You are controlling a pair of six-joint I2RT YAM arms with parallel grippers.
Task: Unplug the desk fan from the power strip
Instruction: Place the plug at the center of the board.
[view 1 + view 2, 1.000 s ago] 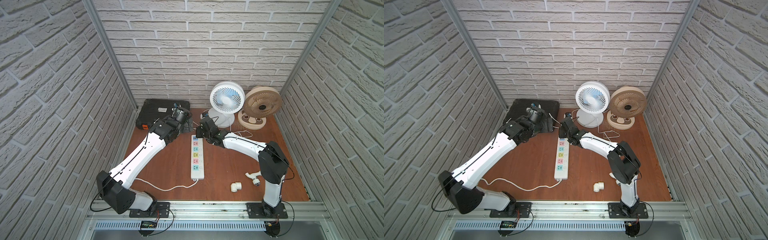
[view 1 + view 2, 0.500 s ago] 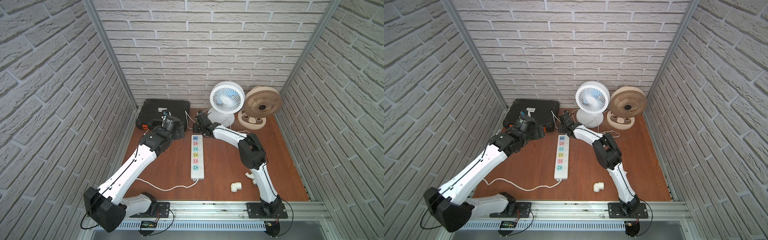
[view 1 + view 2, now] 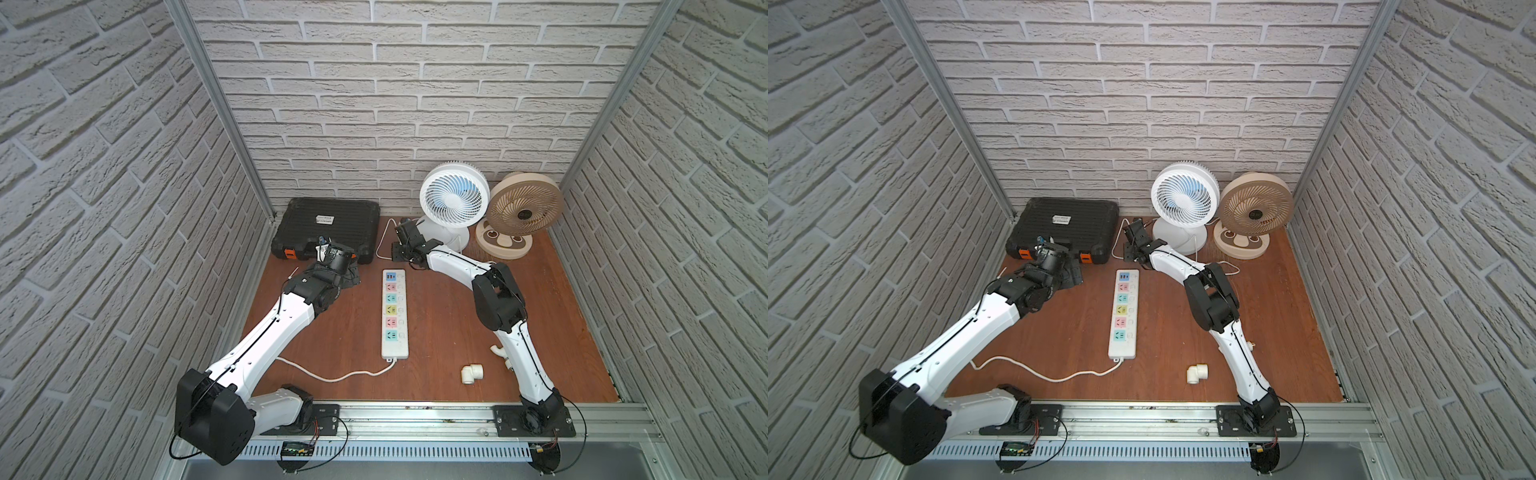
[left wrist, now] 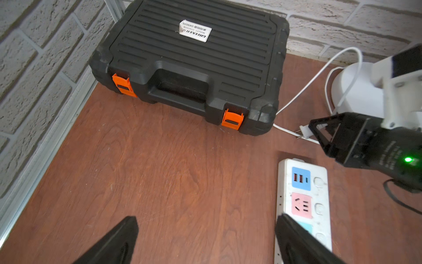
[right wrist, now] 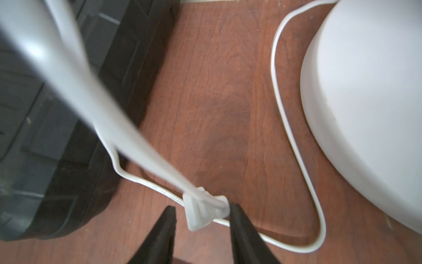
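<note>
The right tool (image 5: pixel 202 209), clamped shut a second ago, now stands partly spread around the white plug (image 4: pixel 306 133) of the desk fan (image 3: pixel 453 199), which lies free on the desk (image 3: pixel 436 332) just beyond the power strip (image 3: pixel 394 316), so the unplugging looks done; the left tool (image 4: pixel 207 218) hovers wide and empty.

The right end effector (image 5: pixel 202 209) has let go of the plug (image 4: pixel 305 133).

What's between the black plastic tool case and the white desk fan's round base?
A thin white cord and its white plug, the plug between the open jaws of the right gripper. The right wrist view shows it.
</note>
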